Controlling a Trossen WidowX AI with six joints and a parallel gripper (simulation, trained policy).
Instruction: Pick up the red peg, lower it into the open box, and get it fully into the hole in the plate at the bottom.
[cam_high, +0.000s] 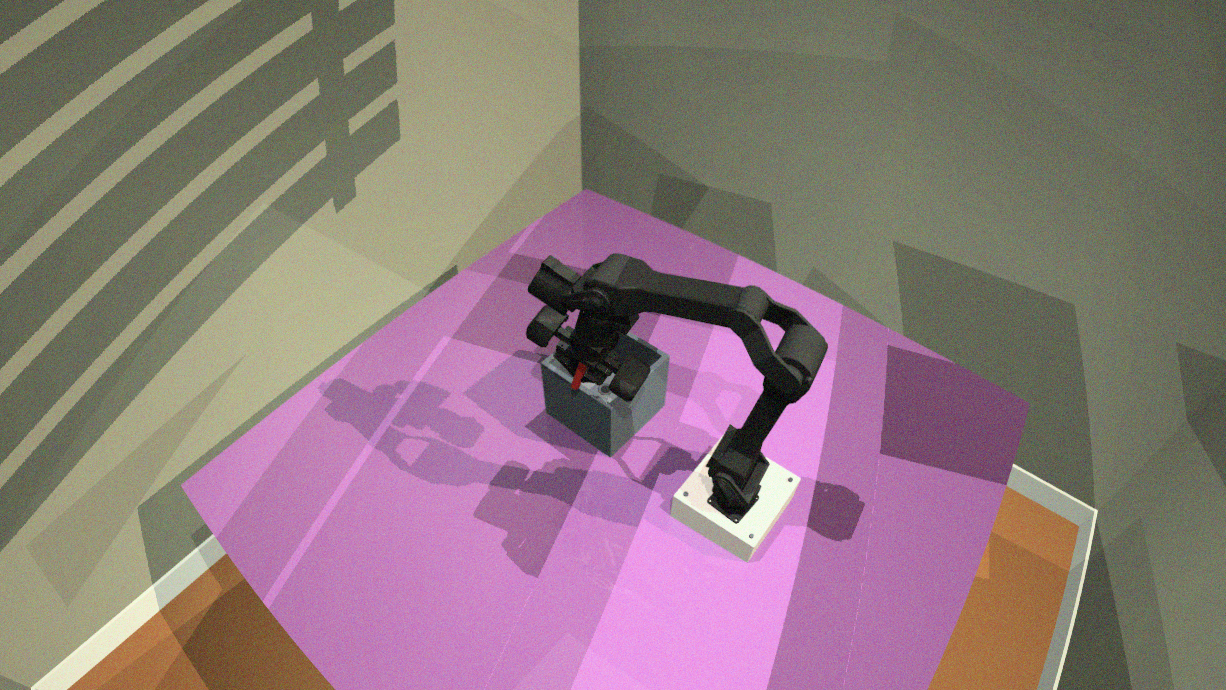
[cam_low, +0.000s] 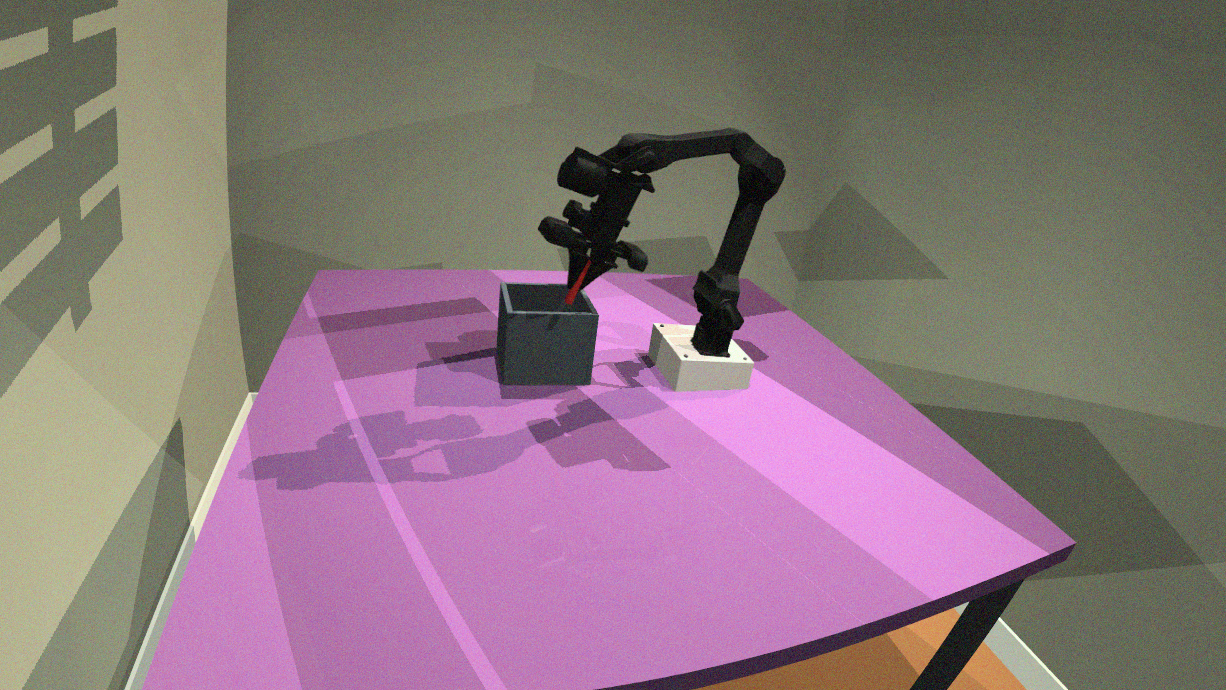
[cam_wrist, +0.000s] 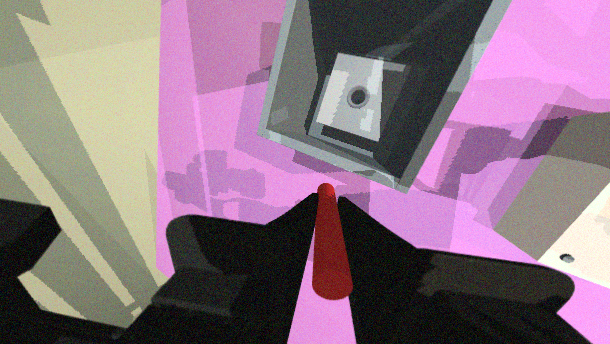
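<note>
On the purple table (cam_high: 428, 548) (cam_low: 549, 514), the dark grey box (cam_high: 576, 414) (cam_low: 546, 349) (cam_wrist: 333, 156) stands left of the arm's white base (cam_high: 713, 527) (cam_low: 713, 374), while the gripper (cam_high: 581, 370) (cam_low: 579, 278) (cam_wrist: 327, 201) has its fingers clamped on the red peg (cam_high: 578, 377) (cam_low: 579, 282) (cam_wrist: 331, 250), tilted near the box's rim, outside the plate's hole (cam_wrist: 358, 97).

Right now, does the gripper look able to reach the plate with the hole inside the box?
Probably yes: the box is open above the plate. But the gripper, holding the tilted red peg, likely must clear the near wall first and straighten.
</note>
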